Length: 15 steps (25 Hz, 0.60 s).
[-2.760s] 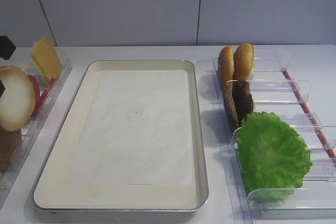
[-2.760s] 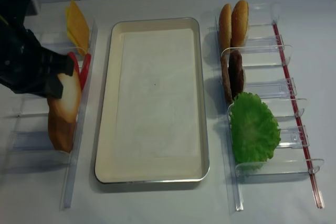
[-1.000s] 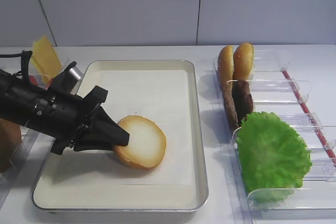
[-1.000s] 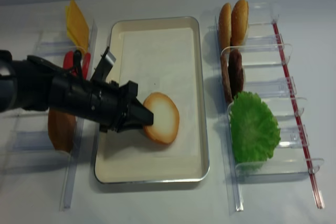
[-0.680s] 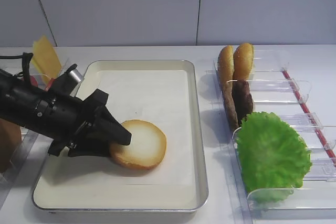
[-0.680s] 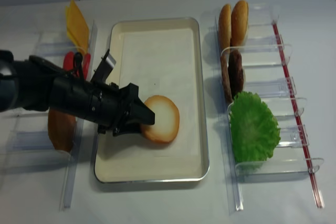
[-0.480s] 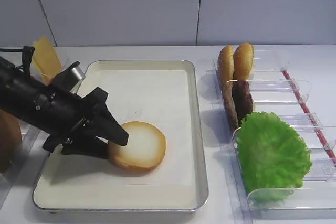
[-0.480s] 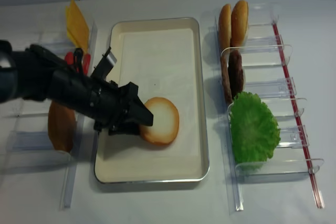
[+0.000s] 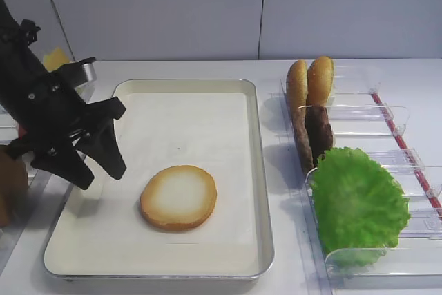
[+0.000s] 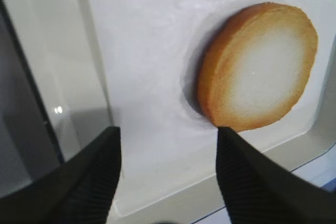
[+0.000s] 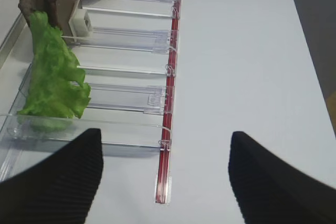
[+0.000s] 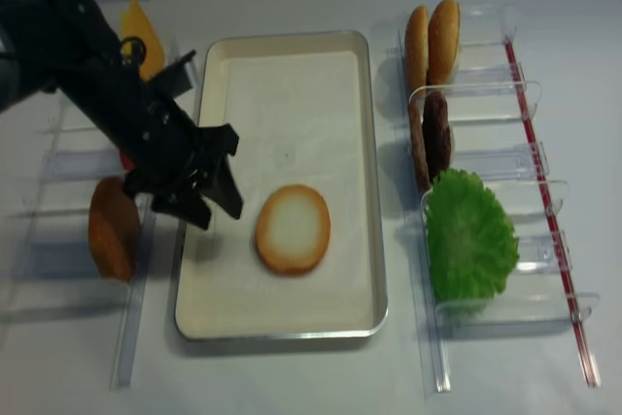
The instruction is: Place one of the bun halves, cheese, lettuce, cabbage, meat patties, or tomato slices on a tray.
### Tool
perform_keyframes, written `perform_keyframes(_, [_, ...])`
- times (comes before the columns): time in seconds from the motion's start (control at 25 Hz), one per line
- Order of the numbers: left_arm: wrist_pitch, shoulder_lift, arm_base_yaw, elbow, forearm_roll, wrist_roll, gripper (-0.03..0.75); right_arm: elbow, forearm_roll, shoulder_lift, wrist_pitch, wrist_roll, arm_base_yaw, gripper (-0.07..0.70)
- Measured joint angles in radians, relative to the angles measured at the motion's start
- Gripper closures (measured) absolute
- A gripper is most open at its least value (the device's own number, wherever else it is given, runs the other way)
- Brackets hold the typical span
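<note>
Taking the large shallow metal tray with its cream inside and white paper liner [image 9: 253, 170] as the landmark, the far left held an all-brown domed bun half [image 12: 112, 227] standing in a clear plastic slotted rack [image 12: 136, 269], well apart from the tray's rim. Beyond it, near the tray's far left corner, thin yellow cheese slices [image 12: 142, 38] leaned on edge.

The left gripper [image 9: 97, 160] hung over the tray's left rim with its black fingers [image 10: 94, 174] partly open and nothing between them. Just to its right, apart from the fingertips, the round flat bun half with pale cream cut face and golden toasted edge [image 9: 179, 197] lay flat on the liner, cut face up, in the near half of the tray.

Right of the tray stood two golden bun halves on edge [image 9: 310, 81], dark brown rough meat patties [image 9: 314, 132] and a large ruffled green lettuce leaf [image 9: 356, 202] in another clear rack [image 9: 387, 257]. The right gripper [image 11: 163, 182] hovered near that rack, its jaws parted and empty.

The placement looked done. The likely trouble was the low left fingers: a sweep to the right could nudge the bun, and one to the left could catch the rim or the near rack and topple the domed half.
</note>
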Motion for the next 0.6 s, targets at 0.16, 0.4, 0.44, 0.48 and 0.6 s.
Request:
perform_keyframes(0.16, [0.011, -0.06, 0.0, -0.006, 0.099, -0.095, 0.342, 0.0, 0.0, 0.0, 0.0, -0.001, 0.0, 0.11])
perform_keyframes(0.4, [0.023, -0.206, 0.0, -0.006, 0.226, -0.169, 0.343, 0.0, 0.0, 0.0, 0.0, -0.001, 0.0, 0.11])
perform_keyframes(0.44, [0.026, -0.232, 0.0, -0.006, 0.242, -0.177, 0.344, 0.0, 0.0, 0.0, 0.0, -0.002, 0.0, 0.11])
perform_keyframes(0.48, [0.028, -0.269, 0.0, -0.006, 0.26, -0.188, 0.344, 0.0, 0.0, 0.0, 0.0, -0.004, 0.0, 0.11])
perform_keyframes(0.6, [0.032, -0.367, 0.0, 0.003, 0.301, -0.198, 0.345, 0.0, 0.0, 0.0, 0.0, -0.004, 0.0, 0.11])
